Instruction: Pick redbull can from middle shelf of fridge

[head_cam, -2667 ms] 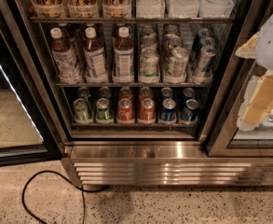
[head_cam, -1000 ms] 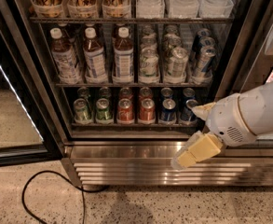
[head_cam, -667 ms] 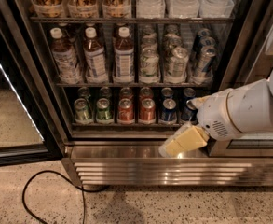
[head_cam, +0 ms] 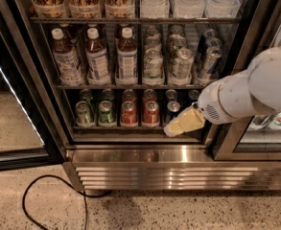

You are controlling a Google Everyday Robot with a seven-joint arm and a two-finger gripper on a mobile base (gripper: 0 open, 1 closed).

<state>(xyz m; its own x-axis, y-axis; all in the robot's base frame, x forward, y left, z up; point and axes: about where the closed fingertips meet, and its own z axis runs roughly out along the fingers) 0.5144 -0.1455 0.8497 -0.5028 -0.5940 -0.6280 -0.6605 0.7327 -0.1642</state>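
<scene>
No text legible on bottles [head_cam: 97, 59] or cans [head_cam: 153, 63], gripper [head_cam: 170, 130] at bottom rack [head_cam: 116, 127]

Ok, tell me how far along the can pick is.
Done: the fridge stands open. In hand: the gripper sits low, in front of the bottom row of short cans. Left: rise to the middle shelf, grasp the blue-and-silver can at its right end, pull it out.

Jaws swung left, seemingly nearer bottom rack [head_cam: 112, 128].

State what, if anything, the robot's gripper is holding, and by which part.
Nothing, as far as can be seen. The gripper hangs low before the bottom rack, while the redbull can stands untouched on the middle shelf.
</scene>
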